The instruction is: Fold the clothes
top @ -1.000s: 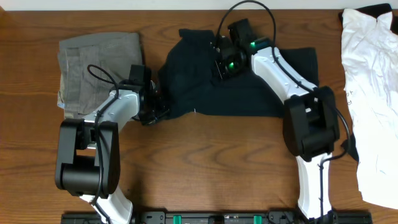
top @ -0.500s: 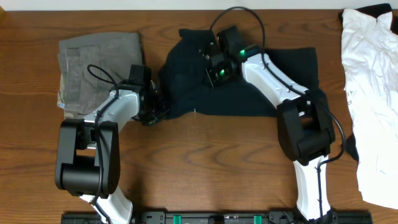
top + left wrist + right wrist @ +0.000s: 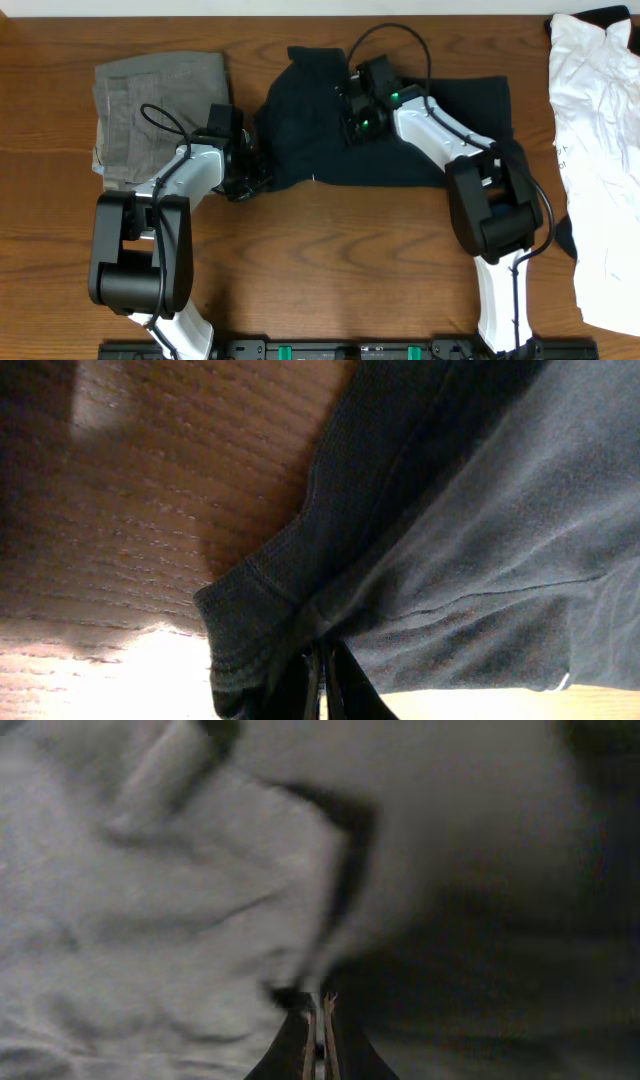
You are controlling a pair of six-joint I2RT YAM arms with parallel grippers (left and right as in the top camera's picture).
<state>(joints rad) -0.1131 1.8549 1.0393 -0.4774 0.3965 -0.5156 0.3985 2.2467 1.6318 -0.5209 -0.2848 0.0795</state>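
Overhead view only: the whole layout. A black T-shirt lies at the far middle of a brown wooden desk. Folded grey-green trousers sit to its left and a crumpled white garment lies well apart at the right edge.
Left wrist view only: a close look at the stitched hem of the T-shirt, bunched into a thick roll just above the wood grain of the desk.
Right wrist view only: soft creases and a dark fold in the T-shirt, with no desk in sight.
T-shirt direction: its long axis runs left to right across the desk. One corner peaks toward the far edge at the left, and the right end is squared off.
Left pincer: closed, gripping the T-shirt's near-left hem.
Right pincer: closed, with its tips together on the shirt's middle where a crease runs up to them. I cannot tell whether cloth is caught.
Materials: thin, matte, limp black knit; heavier stitched trouser cloth; glossy white-and-black arms.
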